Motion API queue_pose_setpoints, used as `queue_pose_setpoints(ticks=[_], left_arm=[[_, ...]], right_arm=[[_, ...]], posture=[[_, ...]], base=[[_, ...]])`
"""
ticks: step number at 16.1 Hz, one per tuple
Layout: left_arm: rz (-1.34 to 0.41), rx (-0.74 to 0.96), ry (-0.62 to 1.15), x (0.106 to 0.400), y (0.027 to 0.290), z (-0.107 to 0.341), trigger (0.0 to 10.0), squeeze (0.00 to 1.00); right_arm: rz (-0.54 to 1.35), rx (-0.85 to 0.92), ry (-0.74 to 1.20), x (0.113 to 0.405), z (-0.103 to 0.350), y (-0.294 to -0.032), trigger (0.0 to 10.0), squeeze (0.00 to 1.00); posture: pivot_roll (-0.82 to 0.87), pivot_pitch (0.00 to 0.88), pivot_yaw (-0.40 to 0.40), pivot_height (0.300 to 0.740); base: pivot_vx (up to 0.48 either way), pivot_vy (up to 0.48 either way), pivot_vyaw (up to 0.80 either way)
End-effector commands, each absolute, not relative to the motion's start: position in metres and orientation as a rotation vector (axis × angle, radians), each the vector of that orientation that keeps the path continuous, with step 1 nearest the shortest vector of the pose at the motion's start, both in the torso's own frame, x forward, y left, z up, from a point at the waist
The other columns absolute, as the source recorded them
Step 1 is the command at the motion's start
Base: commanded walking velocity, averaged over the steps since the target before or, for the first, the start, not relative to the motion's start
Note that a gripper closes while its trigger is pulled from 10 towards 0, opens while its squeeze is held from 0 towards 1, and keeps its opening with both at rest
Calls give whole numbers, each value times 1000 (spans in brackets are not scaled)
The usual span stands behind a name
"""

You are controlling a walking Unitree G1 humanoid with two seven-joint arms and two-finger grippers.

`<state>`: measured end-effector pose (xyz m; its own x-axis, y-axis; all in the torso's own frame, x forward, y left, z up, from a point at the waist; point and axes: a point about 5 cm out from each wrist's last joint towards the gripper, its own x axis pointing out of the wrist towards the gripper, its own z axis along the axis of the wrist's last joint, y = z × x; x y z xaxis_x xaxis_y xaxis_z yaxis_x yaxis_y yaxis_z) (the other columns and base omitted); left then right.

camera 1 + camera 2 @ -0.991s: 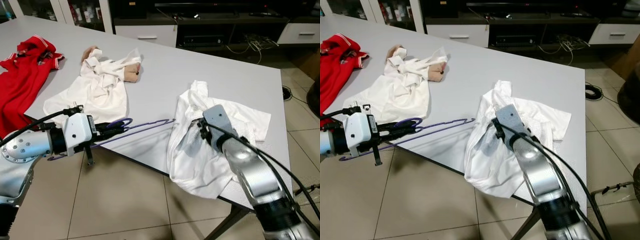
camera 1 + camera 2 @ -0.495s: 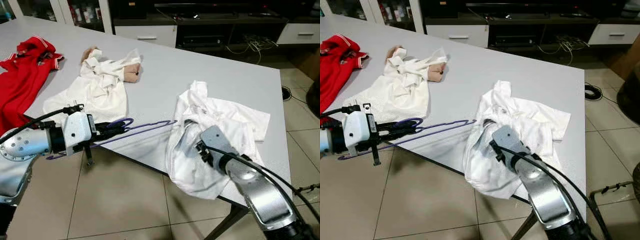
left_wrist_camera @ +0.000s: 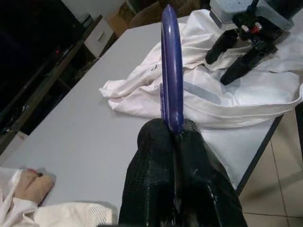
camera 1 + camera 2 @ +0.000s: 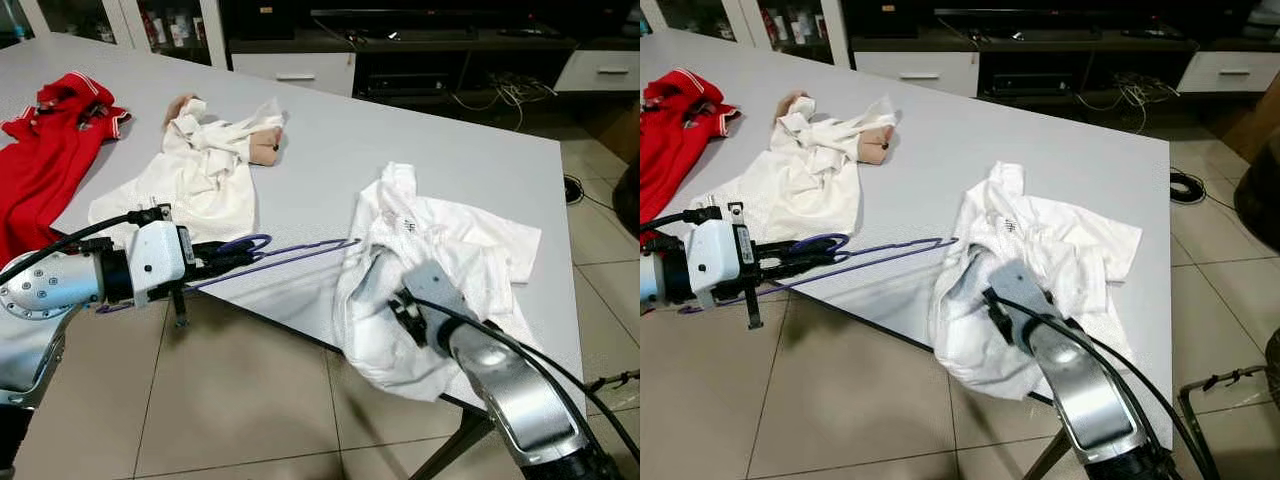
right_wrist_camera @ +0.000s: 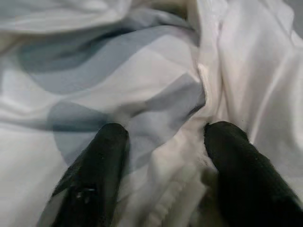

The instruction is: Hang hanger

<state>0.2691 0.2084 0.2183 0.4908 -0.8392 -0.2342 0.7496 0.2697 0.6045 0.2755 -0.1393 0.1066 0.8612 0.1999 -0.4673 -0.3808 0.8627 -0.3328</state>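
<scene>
Closest to me, the right gripper (image 5: 161, 156) has its two black fingers (image 5: 102, 156) spread apart and pressed into the white shirt (image 4: 450, 250). The cloth bunches between them, but the jaws are not closed on it. This shirt lies crumpled at the near right corner of the table (image 4: 330, 140), and its lower part hangs over the table edge. The silver right arm (image 4: 500, 380) reaches to it from below the edge.

To the left of the shirt, off the near edge of the table and above the tiled floor (image 4: 230, 400), the left gripper (image 4: 215, 258) is closed tight on the hanger (image 4: 290, 252). The hanger is thin and purple. The fingers (image 3: 156, 161) clamp it at its hook end, and its long body points away from the gripper, toward the shirt. Its far tip is just at the shirt's left side; I cannot tell if it touches the cloth. In the left wrist view the hanger stands out straight from between the closed fingers, with the shirt and the right gripper beyond it.

Farther along the table from the shirt, to the left, a second white garment (image 4: 195, 175) lies in a heap with a beige piece (image 4: 262, 148) at its top. Beyond that, at the far left edge, a red garment (image 4: 45, 150) hangs partly off the table. Behind the table there is a dark cabinet (image 4: 420, 50) with cables (image 4: 500, 85) on the floor.
</scene>
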Motion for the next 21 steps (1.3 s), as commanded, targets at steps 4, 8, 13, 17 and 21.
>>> queue_pose_setpoints(ticks=[4,8,13,17,21], left_arm=[[-1150,814,-184,259,197,241,10000,0],[-1180,856,-149,256,197,242,10000,0],[-1233,845,-181,255,185,244,10000,0],[-1291,821,-201,254,170,238,10000,0],[-1309,826,-197,255,167,235,10000,0]], right_arm=[[205,-432,472,281,96,-161,0,0],[160,-315,374,296,117,-174,0,0],[329,-225,202,303,148,-155,0,0],[344,-226,199,304,147,-154,0,0],[336,-234,189,303,148,-157,0,0]], posture=[[26,64,-21,740],[29,60,-18,740],[31,57,-26,740],[24,56,-28,740],[19,60,-26,740]], base=[[0,0,0],[0,0,0],[0,0,0],[0,0,0],[0,0,0]])
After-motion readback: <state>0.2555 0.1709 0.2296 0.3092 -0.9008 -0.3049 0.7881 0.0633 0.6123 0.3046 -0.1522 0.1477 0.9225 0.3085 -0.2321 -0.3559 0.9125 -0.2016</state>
